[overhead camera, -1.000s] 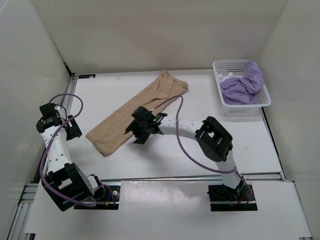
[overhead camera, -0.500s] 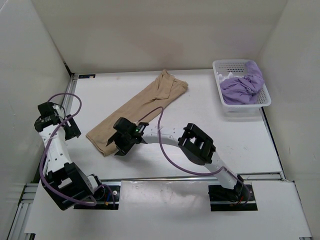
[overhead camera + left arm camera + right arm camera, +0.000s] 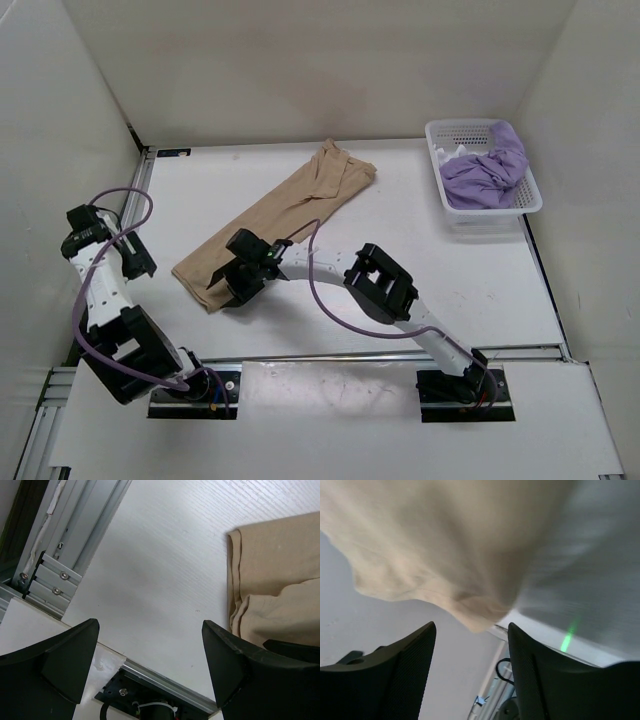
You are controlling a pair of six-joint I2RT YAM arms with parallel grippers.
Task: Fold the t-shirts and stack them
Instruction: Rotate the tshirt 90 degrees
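Note:
The tan t-shirt (image 3: 275,220), folded into a long strip, lies slantwise on the table, its collar end at the back. My right gripper (image 3: 232,290) reaches across to the strip's near left end and hangs open just over it. In the right wrist view the tan t-shirt's corner (image 3: 470,610) sits just beyond the open gripper (image 3: 472,655), nothing between the fingers. My left gripper (image 3: 140,262) stands open at the far left, apart from the cloth. Its wrist view shows the tan t-shirt's edge (image 3: 270,580) to the right of the gripper (image 3: 150,665). The lavender t-shirt (image 3: 488,172) and a bit of the white t-shirt (image 3: 456,153) lie in the basket.
The white perforated basket (image 3: 484,216) stands at the back right against the wall. White walls close in the table on three sides. An aluminium rail (image 3: 55,575) runs along the left edge, another along the near edge (image 3: 330,357). The right arm's purple cable (image 3: 330,310) loops over the table.
My right arm has swept left and nearer along the tan t-shirt, from its middle to its near left end, its jaws narrowing a little. My left gripper has drawn back slightly to the left.

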